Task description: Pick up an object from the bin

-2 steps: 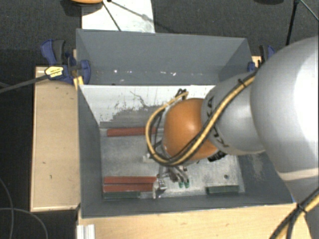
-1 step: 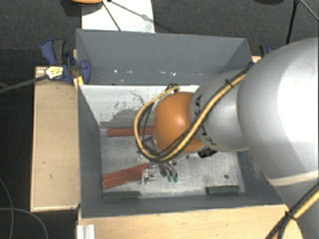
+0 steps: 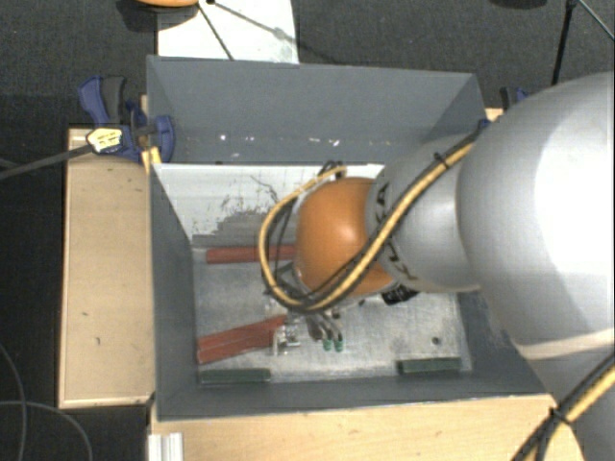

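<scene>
While I cannot tell how wide the pincer (image 3: 309, 335) stands, a red-brown strip (image 3: 235, 342) lies just beside it.

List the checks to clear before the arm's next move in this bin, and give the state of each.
1. Gripper is down near the bin floor, at the right end of the near reddish-brown bar: ok.
2. Whether the gripper holds anything: cannot tell, because the orange wrist cover hides much of it.
3. Far reddish-brown bar lies apart from the gripper, further back: ok.
4. Left dark green strip and right dark green strip lie along the front wall, apart from the gripper: ok.
5. Arm clear of the bin on its right wall: cannot tell.
</scene>
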Motion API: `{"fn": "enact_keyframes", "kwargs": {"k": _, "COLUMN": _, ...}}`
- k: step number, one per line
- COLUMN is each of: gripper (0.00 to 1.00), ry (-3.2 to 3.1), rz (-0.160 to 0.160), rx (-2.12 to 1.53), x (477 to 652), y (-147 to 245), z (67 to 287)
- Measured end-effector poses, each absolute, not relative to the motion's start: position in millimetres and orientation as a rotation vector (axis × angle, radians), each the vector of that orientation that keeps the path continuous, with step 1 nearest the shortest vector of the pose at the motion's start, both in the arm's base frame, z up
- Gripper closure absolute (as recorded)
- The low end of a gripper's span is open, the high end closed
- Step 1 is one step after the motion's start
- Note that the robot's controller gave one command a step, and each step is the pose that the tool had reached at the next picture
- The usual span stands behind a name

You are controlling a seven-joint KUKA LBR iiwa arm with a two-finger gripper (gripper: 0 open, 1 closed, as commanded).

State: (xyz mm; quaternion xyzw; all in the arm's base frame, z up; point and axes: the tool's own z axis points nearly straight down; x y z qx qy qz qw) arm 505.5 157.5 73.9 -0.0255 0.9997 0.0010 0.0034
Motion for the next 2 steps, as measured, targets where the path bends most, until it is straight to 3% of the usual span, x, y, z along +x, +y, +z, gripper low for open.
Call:
{"fn": "enact_keyframes", "kwargs": {"k": 1, "gripper": 1.00, "ry": 3.145, "rz": -0.001, "rx": -0.091, "x": 511.3, "y": 165, "z": 126}}
{"fn": "enact_keyframes", "kwargs": {"k": 2, "gripper": 1.00, "ry": 3.133, "rz": 0.004, "rx": -0.030, "x": 492.9, "y": 164, "z": 323}}
